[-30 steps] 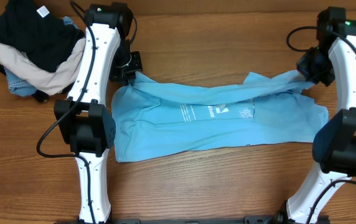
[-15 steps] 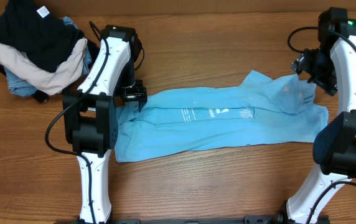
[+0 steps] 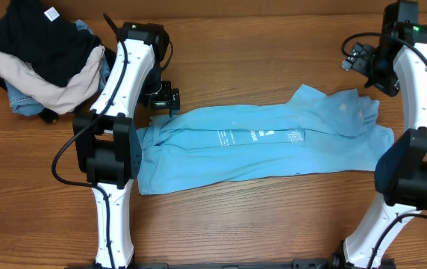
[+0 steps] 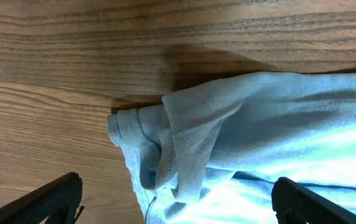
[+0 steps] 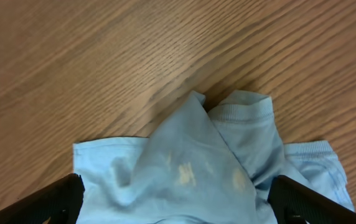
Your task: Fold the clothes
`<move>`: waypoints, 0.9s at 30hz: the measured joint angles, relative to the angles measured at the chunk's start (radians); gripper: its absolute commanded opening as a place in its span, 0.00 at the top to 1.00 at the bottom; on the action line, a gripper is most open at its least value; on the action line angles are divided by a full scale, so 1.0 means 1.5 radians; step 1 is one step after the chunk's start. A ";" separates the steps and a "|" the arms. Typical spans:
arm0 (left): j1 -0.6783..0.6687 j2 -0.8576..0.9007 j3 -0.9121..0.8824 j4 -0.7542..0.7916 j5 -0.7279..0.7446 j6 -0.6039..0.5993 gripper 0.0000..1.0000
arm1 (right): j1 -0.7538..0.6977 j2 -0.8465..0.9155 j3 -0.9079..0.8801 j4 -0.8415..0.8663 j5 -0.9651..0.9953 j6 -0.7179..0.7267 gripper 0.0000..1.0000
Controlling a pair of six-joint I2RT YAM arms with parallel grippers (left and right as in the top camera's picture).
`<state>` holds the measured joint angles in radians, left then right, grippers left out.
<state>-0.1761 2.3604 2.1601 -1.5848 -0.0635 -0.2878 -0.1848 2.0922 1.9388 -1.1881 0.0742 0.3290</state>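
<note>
The clothes, a light sky-blue T-shirt [image 3: 266,149] with small white print, lie flat across the middle of the table, folded lengthwise into a long band. My left gripper [image 3: 161,99] hovers open just above the shirt's left end, where a rolled hem [image 4: 165,149] bunches up. The gripper [image 4: 177,186] holds nothing between its black fingers [image 4: 47,202]. My right gripper [image 3: 359,58] is open above the shirt's far right corner. Below it [image 5: 175,186] lie a pointed flap and a sleeve cuff [image 5: 243,115], free of the fingers [image 5: 302,202].
A pile of other garments sits at the back left corner: black [image 3: 38,37] with a white tag on top, cream [image 3: 49,86] below it, and a bit of denim blue [image 3: 19,101]. Bare wood table [image 3: 258,224] lies in front of the shirt.
Both grippers opened and let go of the shirt's far corners. The cloth dropped onto the table, and both grippers shifted slightly.
</note>
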 measured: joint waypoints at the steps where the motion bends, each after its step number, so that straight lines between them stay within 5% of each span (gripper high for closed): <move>1: 0.000 0.000 0.000 0.000 0.003 0.001 0.00 | 0.000 0.008 0.000 0.005 -0.001 -0.006 0.06; 27: 0.001 0.000 0.000 -0.008 0.025 0.003 0.00 | -0.016 0.150 -0.004 0.120 -0.052 -0.150 0.19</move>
<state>-0.1753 2.3604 2.1601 -1.5970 -0.0261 -0.2836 -0.2085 2.3165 1.9331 -1.0077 -0.0044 0.1047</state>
